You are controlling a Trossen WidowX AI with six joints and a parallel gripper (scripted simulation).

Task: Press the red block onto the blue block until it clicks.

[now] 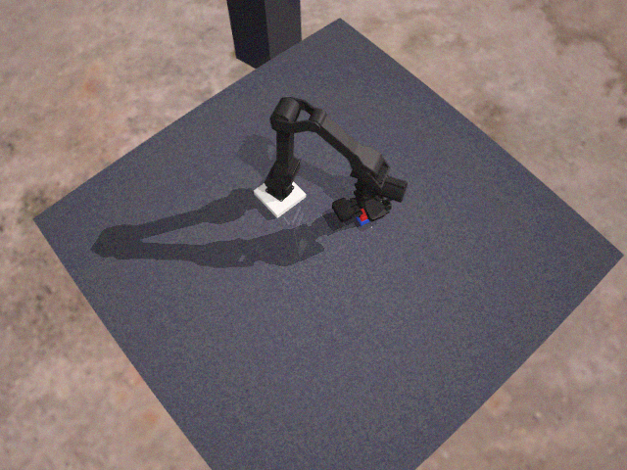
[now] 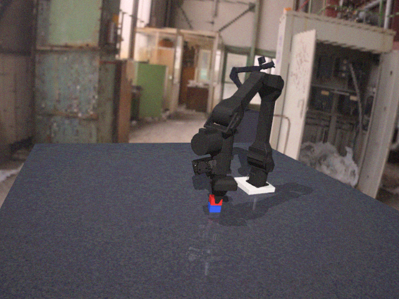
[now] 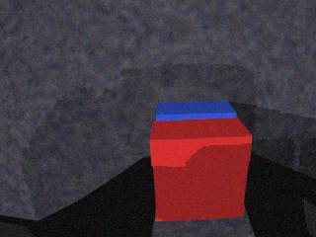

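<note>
My gripper (image 1: 362, 212) (image 2: 218, 197) is shut on the red block (image 1: 363, 211) (image 2: 212, 199) (image 3: 199, 170). The red block sits directly on top of the blue block (image 1: 361, 220) (image 2: 214, 208) (image 3: 196, 111), which rests on the dark mat (image 1: 354, 323) (image 2: 96, 208). In the wrist view the red block fills the lower middle and only a strip of the blue block shows behind its top edge. The fingers are dark shapes at the red block's sides and hide part of it in the top and exterior views.
The arm's white base plate (image 1: 279, 199) (image 2: 255, 187) stands close behind the blocks. A dark pillar (image 1: 263, 27) rises at the mat's far corner.
</note>
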